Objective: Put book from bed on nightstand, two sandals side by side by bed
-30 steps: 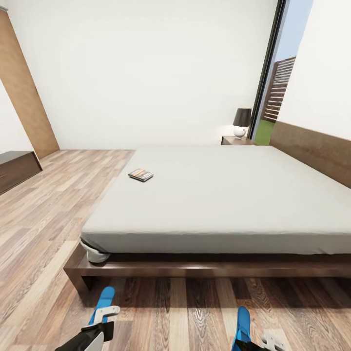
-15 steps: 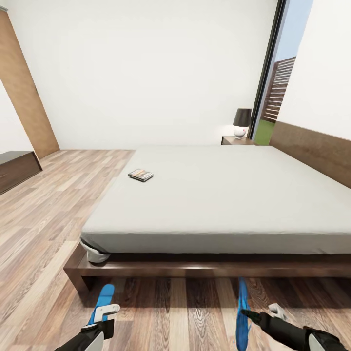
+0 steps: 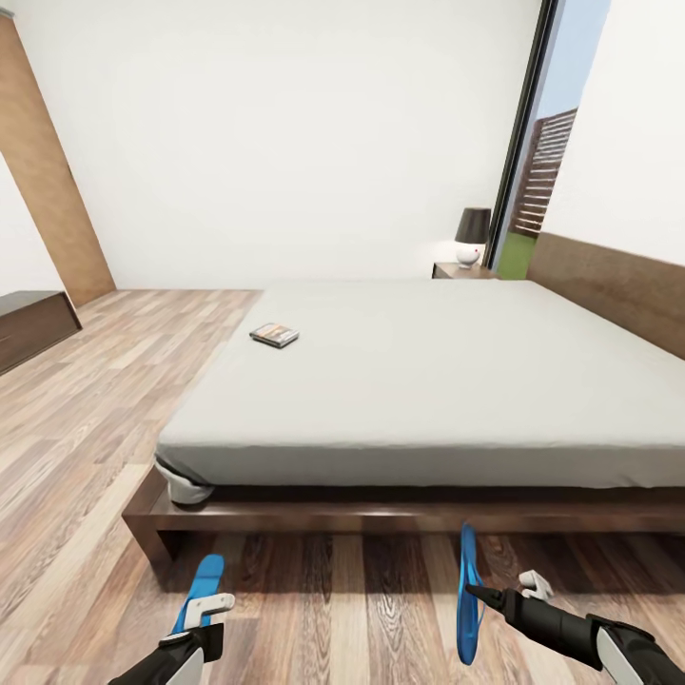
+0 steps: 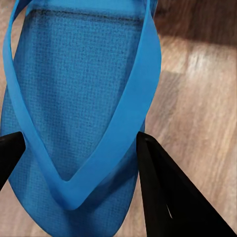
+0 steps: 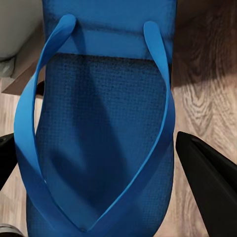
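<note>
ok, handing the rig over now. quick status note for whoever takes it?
Left gripper: shut on left sandal, held flat, low over the floor.
Right gripper: shut on right sandal, turned on edge.
Book lies on the bed, near its left side. Nightstand with lamp stands at the far corner.
Done: both sandals picked up.
Left: set the sandals side by side beside the bed, then carry the book to a nightstand.

My left gripper (image 3: 205, 609) is low at the left, its fingers closed on a sandal (image 3: 202, 590) that lies flat. My right arm reaches in from the right, and my right gripper (image 3: 495, 597) clamps the other sandal (image 3: 467, 595), turned on edge.
</note>
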